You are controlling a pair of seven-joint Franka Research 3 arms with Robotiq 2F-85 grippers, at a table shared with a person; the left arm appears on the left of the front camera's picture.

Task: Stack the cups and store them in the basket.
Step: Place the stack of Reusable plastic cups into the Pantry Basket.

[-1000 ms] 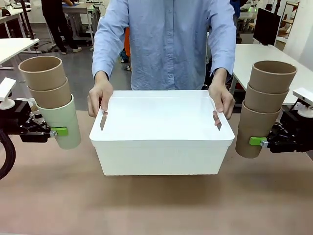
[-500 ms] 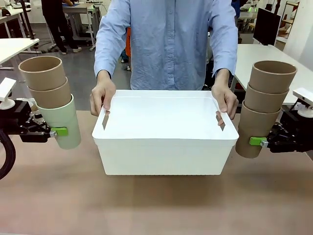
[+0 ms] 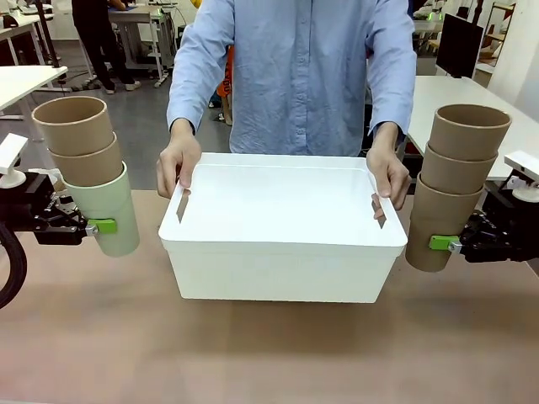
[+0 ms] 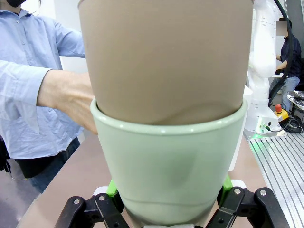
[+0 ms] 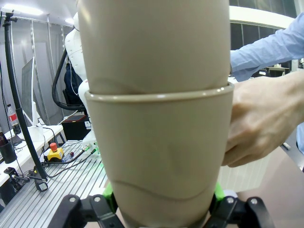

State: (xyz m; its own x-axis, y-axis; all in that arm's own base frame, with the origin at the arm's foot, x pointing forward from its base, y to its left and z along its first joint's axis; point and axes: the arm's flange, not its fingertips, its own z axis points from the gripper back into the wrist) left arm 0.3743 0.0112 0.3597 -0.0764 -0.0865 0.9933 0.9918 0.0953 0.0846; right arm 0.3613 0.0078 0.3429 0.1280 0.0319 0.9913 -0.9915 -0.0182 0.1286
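Over the last second the person has nudged the basket [image 3: 278,273] a little toward the right of the frame and straightened up behind it. One hand [image 3: 177,164] is now at the handle hole on the picture's left and the other hand [image 3: 389,175] at the one on the right, and the bin is held just above the worktop [image 3: 269,353] in the middle of the frame. Neither arm has stirred in that time. The left jaws are clamped on the mint green cup [image 3: 111,212] at the left edge of the frame, and the right jaws are closed on the bottom tan cup [image 3: 434,223] at the right edge; both stacks hang clear of the worktop, beside the basket and not over it. I read this as the stacking being done and the bin being offered, so what remains is carrying each stack over the rim and setting it down inside. Count: six cups in two stacks of three, five tan and one mint. The left stack has two tan cups [image 3: 76,139] nested in the mint one, and the right stack [image 3: 459,160] is all tan. There is one basket with nothing in it, and two hands on it
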